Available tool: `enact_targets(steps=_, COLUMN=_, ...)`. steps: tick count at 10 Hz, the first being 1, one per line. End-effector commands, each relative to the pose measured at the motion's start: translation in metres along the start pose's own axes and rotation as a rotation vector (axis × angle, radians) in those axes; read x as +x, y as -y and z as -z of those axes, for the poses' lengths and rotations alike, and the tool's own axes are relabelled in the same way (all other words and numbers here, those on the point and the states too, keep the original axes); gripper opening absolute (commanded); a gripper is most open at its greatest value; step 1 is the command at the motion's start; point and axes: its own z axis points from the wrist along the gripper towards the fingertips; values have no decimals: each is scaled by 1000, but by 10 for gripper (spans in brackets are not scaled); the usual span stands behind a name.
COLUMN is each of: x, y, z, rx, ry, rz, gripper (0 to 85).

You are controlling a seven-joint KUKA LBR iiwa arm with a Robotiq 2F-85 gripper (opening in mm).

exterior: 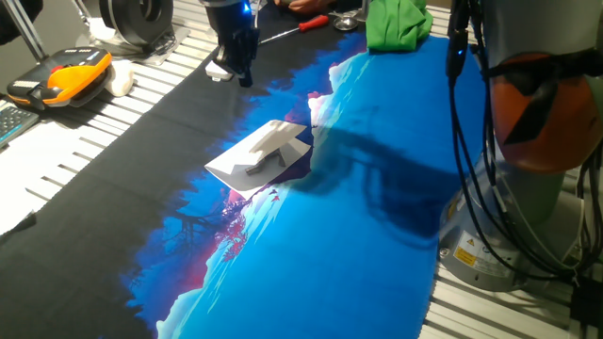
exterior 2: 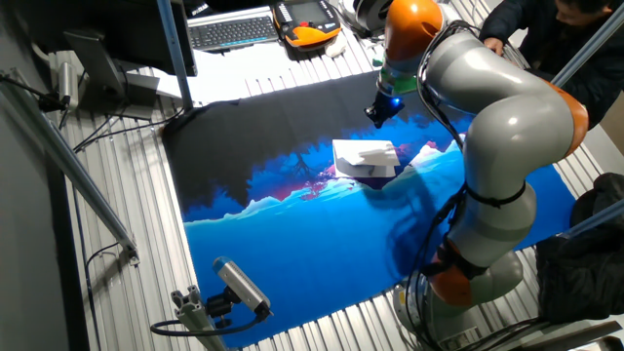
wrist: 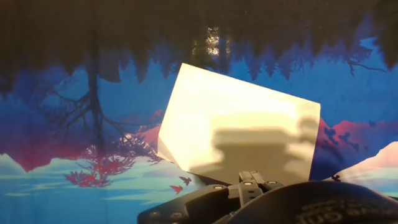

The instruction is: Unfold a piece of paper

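Observation:
The piece of paper is a small white sheet lying on the printed mat, with one part raised along a crease. It also shows in the other fixed view and fills the middle of the hand view, where the hand's shadow falls on it. My gripper hangs above the black part of the mat, beyond the paper and apart from it. In the other fixed view the gripper is up and behind the sheet. In the hand view the fingertips stand close together with nothing between them.
The blue and black printed mat covers the slatted table. A green cloth and a red-handled screwdriver lie at the far edge. An orange and black device sits at the left. My arm's base stands at the right.

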Motion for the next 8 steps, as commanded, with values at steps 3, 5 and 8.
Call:
enact_targets(steps=3, x=0, y=0, z=0, rx=-21, ry=-20, rz=-41, gripper=0)
enact_targets(steps=5, x=9, y=-5, z=0, rx=-24, ry=-69, rz=-78, gripper=0)
enact_targets(steps=8, x=22, y=-14, z=-10, rx=19, ry=-58, rz=-52, gripper=0)
